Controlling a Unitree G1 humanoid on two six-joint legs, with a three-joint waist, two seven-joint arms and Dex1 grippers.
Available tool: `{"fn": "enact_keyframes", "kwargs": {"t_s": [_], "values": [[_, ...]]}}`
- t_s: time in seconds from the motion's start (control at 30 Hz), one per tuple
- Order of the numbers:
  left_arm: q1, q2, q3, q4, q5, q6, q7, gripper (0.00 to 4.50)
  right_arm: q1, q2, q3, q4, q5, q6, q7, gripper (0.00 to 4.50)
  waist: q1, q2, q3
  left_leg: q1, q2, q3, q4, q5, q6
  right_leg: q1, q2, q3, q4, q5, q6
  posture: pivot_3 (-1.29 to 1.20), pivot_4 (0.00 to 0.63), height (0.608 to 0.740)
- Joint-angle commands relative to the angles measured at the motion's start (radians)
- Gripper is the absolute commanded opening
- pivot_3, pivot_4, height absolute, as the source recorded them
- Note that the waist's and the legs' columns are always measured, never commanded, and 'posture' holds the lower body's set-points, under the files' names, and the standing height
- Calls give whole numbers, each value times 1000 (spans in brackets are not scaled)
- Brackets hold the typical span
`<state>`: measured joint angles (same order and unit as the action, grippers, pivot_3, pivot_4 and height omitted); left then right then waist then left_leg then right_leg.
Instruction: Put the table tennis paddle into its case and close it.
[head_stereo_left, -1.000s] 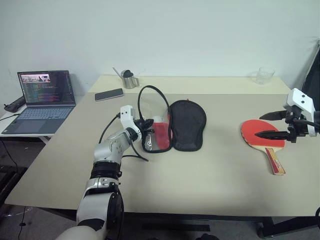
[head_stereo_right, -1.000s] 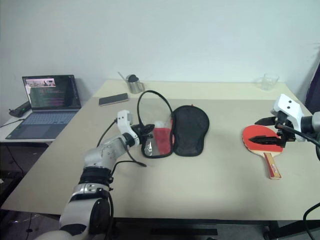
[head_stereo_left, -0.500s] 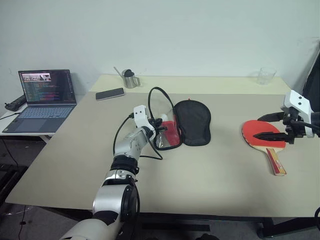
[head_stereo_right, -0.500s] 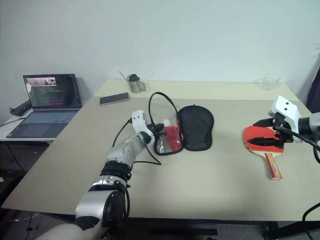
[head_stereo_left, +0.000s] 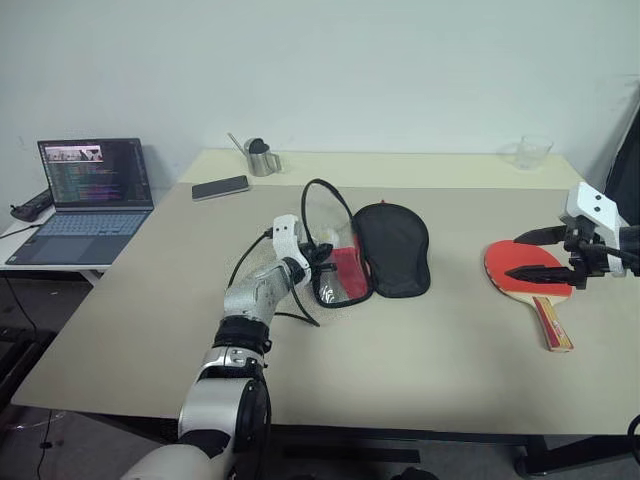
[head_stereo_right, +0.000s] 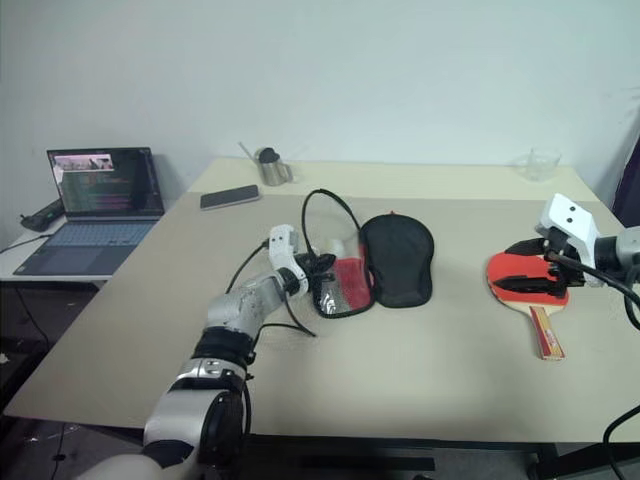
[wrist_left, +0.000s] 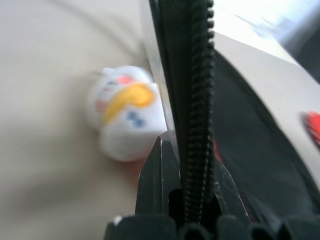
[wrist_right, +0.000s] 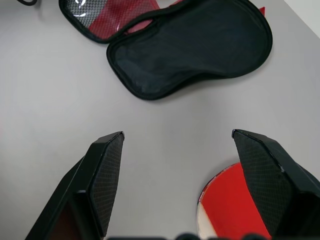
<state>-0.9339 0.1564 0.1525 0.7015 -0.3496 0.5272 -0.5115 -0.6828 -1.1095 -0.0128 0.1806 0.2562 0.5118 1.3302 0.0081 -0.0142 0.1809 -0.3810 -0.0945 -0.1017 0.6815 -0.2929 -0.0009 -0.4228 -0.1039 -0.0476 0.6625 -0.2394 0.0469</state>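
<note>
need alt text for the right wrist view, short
The open right gripper hovers above the beige table, its two black fingers spread wide. Beyond lies the open soft zippered case, black lining up, and the round red face of the table tennis paddle sits by one finger.

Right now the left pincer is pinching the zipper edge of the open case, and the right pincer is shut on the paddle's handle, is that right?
Not quite. The left pincer is indeed pinching the zipper edge of the open case, but the right pincer is open and holds nothing. The right wrist view shows its fingers spread wide above the table, with only the edge of the paddle under them.
</note>
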Motion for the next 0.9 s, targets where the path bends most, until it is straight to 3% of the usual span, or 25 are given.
{"fn": "enact_keyframes", "kwargs": {"t_s": [0.03, 0.43, 0.73, 0.9], "values": [[-70, 12, -31, 48, 21, -6, -56, 40, -31, -1, -7, -11, 4, -13, 4, 3803, 0, 0, 0, 0, 0, 0, 0, 0, 0, 0, 0, 0, 0, 0, 0, 0, 150, 740], [-233, 42, -12, 333, 80, -130, -98, 40, -8, -3, -22, -26, 10, -7, -4, 3803, 0, -1, 0, 0, 0, 0, 0, 0, 0, 0, 0, 0, 0, 0, 0, 0, 150, 740], [-320, 48, 6, 443, 80, -186, -245, 40, -11, -2, -19, -20, 7, -6, -7, 3803, -1, -2, 1, 0, 0, 0, 0, 0, 0, 0, 0, 0, 0, 0, 0, 0, 150, 740], [-350, 32, 4, 494, 121, -197, -106, 40, -18, 4, -13, -19, 5, -6, -8, 3803, -1, -2, 1, 0, 0, 0, 0, 0, 0, 0, 0, 0, 0, 0, 0, 0, 150, 740]]}}
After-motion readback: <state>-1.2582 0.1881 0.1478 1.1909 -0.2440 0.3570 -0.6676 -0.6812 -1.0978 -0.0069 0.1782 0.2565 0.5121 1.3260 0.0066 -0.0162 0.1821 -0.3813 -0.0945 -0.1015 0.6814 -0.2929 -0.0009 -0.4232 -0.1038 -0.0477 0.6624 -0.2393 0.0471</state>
